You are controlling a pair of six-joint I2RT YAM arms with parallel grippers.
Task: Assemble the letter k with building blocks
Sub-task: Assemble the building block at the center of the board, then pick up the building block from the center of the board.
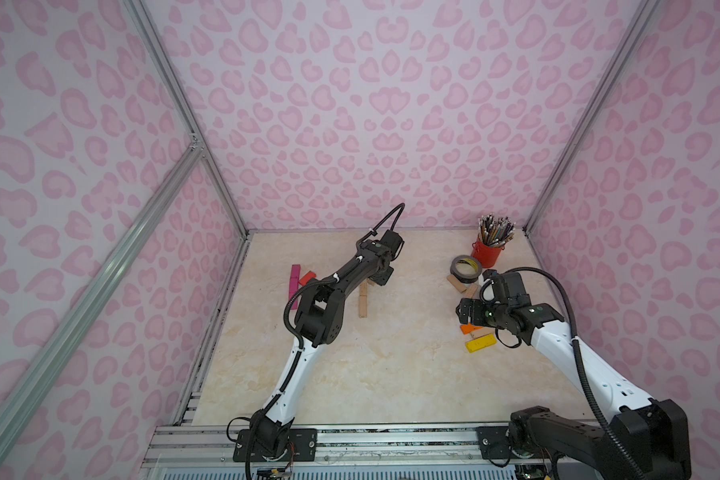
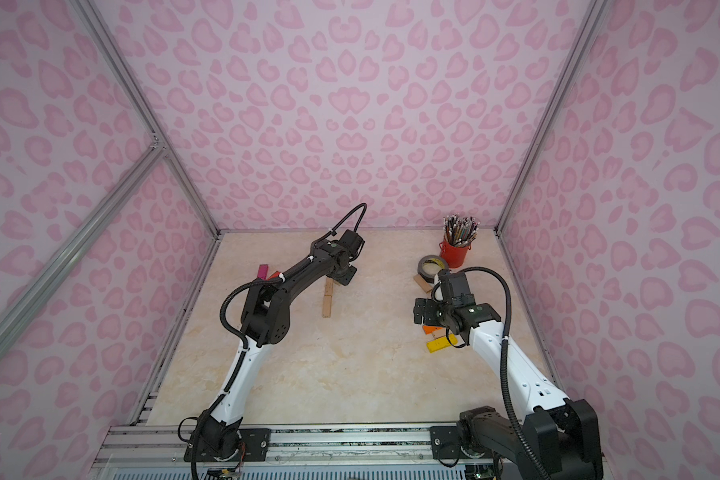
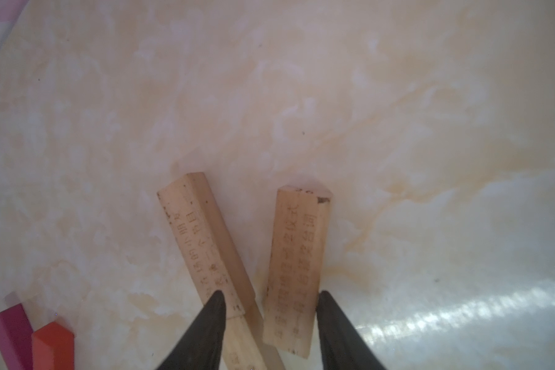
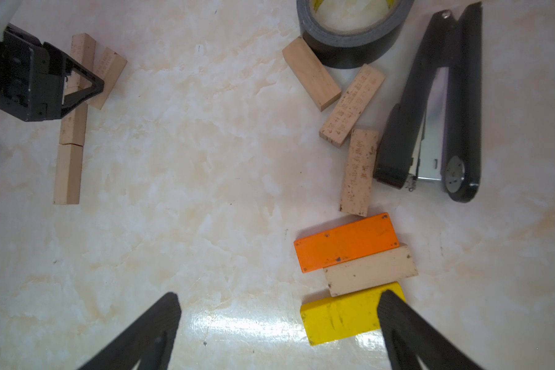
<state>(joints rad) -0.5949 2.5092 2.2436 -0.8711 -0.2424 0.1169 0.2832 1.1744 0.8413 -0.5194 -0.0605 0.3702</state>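
A column of plain wood building blocks [image 1: 363, 301] lies end to end mid-table, also in the right wrist view [image 4: 68, 174]. A tilted wood block [image 3: 295, 272] lies beside its far end. My left gripper [image 3: 271, 294] stands open over that spot: one finger shows over the column [image 3: 205, 243], the other by the tilted block's edge, with a gap left. My right gripper [image 4: 277, 298] hangs wide open above bare table. One of its fingers overlaps the yellow block [image 4: 340, 317], which sits beside a plain block [image 4: 370, 272] and an orange one [image 4: 346, 242].
Three loose wood blocks [image 4: 351, 105] lie between the grey tape roll [image 4: 353, 41] and the black stapler [image 4: 436, 105]. A red cup of pencils [image 1: 488, 251] stands at the back right. Magenta [image 1: 294, 282] and red [image 1: 307, 277] blocks lie left of the left arm.
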